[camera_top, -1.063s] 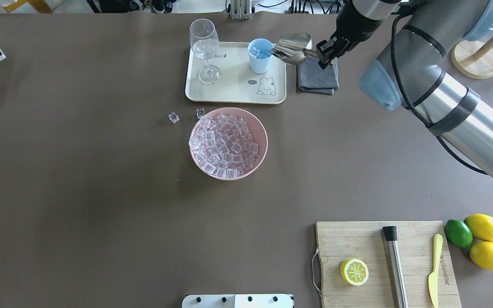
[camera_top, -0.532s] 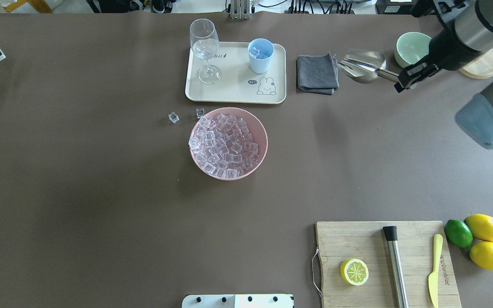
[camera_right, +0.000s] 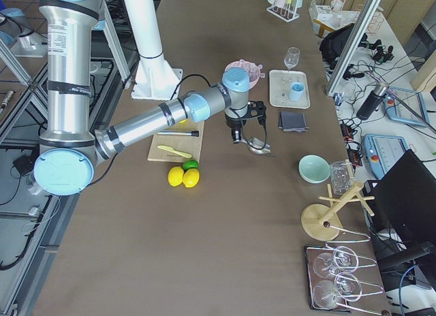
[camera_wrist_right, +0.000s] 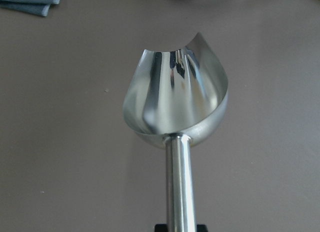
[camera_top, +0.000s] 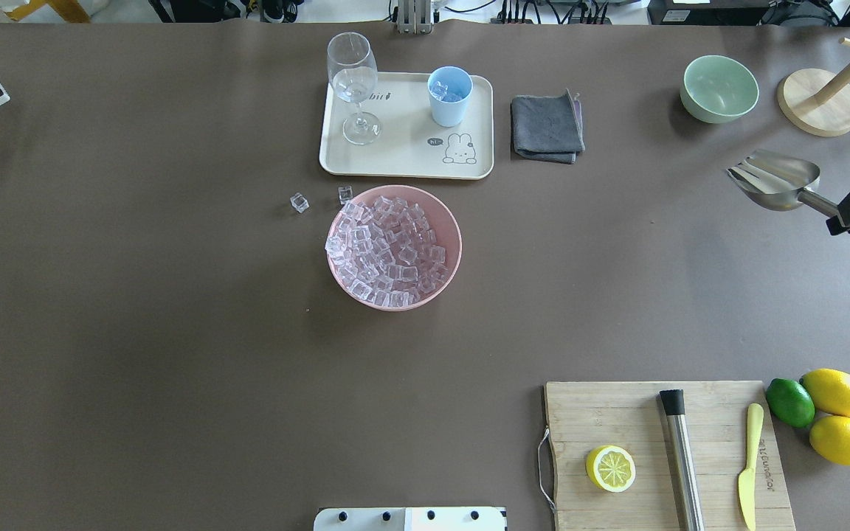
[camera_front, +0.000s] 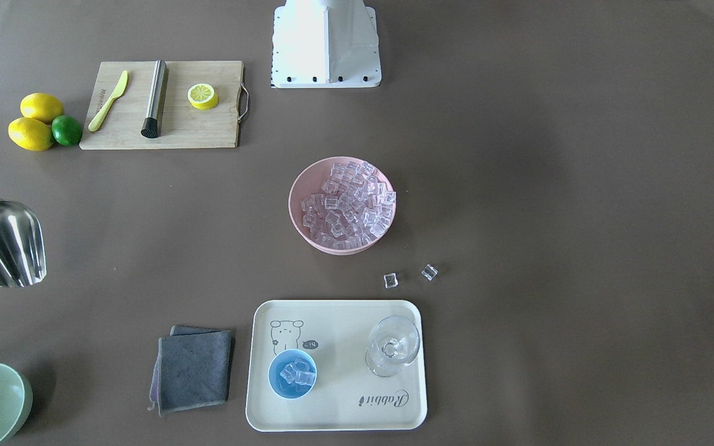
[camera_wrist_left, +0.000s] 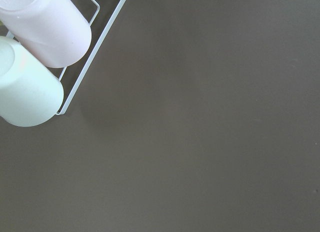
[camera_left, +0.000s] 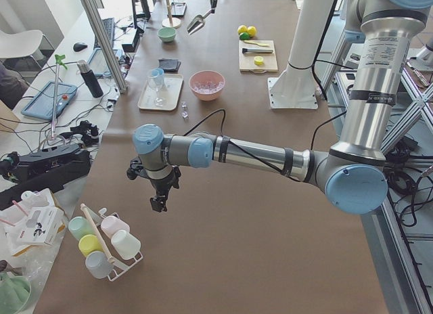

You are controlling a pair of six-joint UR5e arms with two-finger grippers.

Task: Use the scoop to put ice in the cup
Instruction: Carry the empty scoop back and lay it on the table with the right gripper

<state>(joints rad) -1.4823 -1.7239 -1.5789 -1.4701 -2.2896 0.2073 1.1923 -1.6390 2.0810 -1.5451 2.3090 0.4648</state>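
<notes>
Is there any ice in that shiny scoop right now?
No, the scoop has a bare, shiny trough with nothing lying in it.

My right arm reaches out long on my right side. My right gripper squeezes the handle of the scoop and holds it up off the table. My left arm stretches far to my left, and my left gripper points down. That one is open.
</notes>
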